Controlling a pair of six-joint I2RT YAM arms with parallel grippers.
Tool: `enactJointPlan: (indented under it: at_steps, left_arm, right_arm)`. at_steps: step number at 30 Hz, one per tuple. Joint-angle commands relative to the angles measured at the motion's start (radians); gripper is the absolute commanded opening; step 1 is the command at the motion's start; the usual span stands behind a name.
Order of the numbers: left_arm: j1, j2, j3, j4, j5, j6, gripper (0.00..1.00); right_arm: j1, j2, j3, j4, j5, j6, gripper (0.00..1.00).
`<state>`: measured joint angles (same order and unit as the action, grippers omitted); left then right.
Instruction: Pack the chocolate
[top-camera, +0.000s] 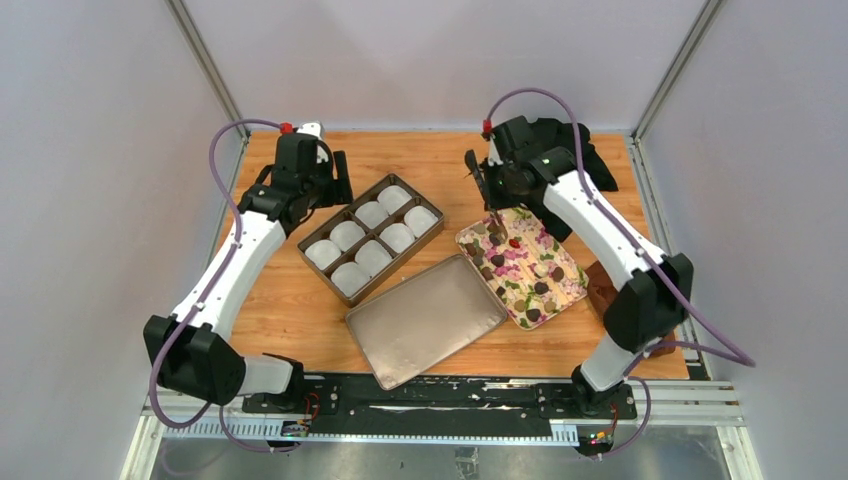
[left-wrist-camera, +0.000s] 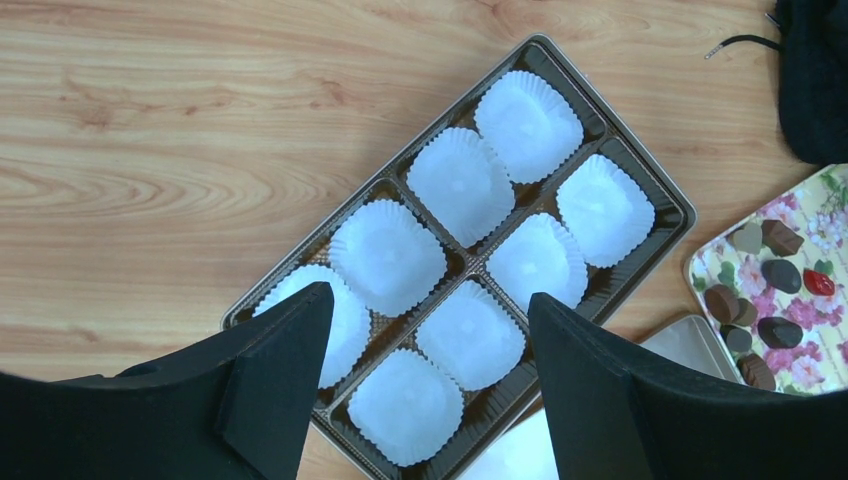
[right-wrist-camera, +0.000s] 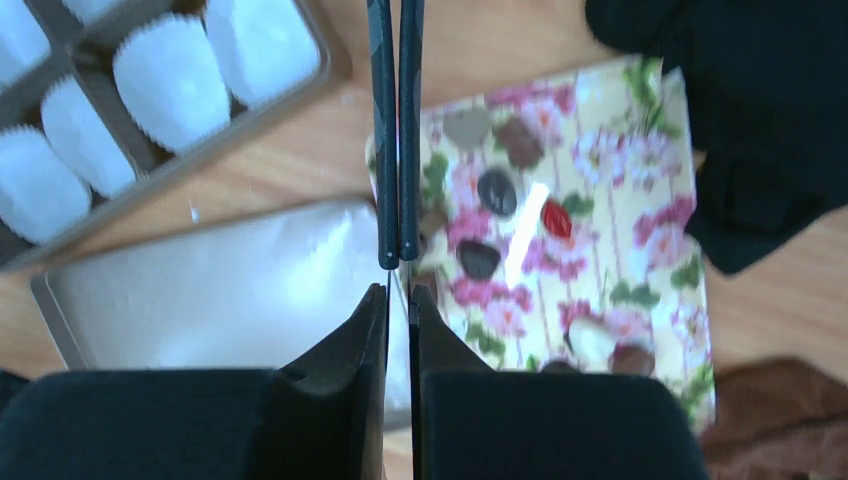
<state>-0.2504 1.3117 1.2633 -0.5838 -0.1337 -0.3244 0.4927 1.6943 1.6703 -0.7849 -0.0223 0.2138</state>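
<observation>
My right claw (right-wrist-camera: 397, 292), clamped on thin dark tweezers (right-wrist-camera: 382, 150) suited to such small pieces, hovers over the flowered tray (right-wrist-camera: 650, 180) holding the dark brown chocolate (right-wrist-camera: 497, 190), my left claw (left-wrist-camera: 428, 297) apart above the white paper cups (left-wrist-camera: 460, 185).

Pale grey walls (top-camera: 430, 60), metal corner posts (top-camera: 207, 70), wooden tabletop (top-camera: 290, 310), black rail (top-camera: 450, 388) at near edge, seemingly even light

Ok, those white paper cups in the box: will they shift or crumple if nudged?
Probably light and flimsy: the paper cups look thin and pleated, so a nudge likely dents them. They sit two to a compartment of the box, so sliding far seems unlikely.
</observation>
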Motion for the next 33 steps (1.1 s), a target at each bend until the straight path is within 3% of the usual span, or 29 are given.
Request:
enactJointPlan:
  at_steps: [1, 10, 25, 33]
  left_arm:
    - [0.004, 0.033, 0.036, 0.025, 0.001, 0.008, 0.77]
    - [0.005, 0.073, 0.037, 0.050, 0.042, -0.010, 0.77]
    - [0.005, 0.079, 0.009, 0.024, 0.023, -0.003, 0.77]
    - [0.005, 0.071, 0.010, 0.023, 0.024, -0.005, 0.77]
  right_arm:
    - [-0.006, -0.113, -0.158, -0.179, 0.004, 0.044, 0.03]
    - [-0.025, -0.214, -0.310, -0.270, 0.021, 0.063, 0.11]
    - [-0.092, -0.114, -0.281, -0.331, -0.059, 0.005, 0.27]
    - [-0.094, -0.056, -0.238, -0.338, -0.068, -0.019, 0.30]
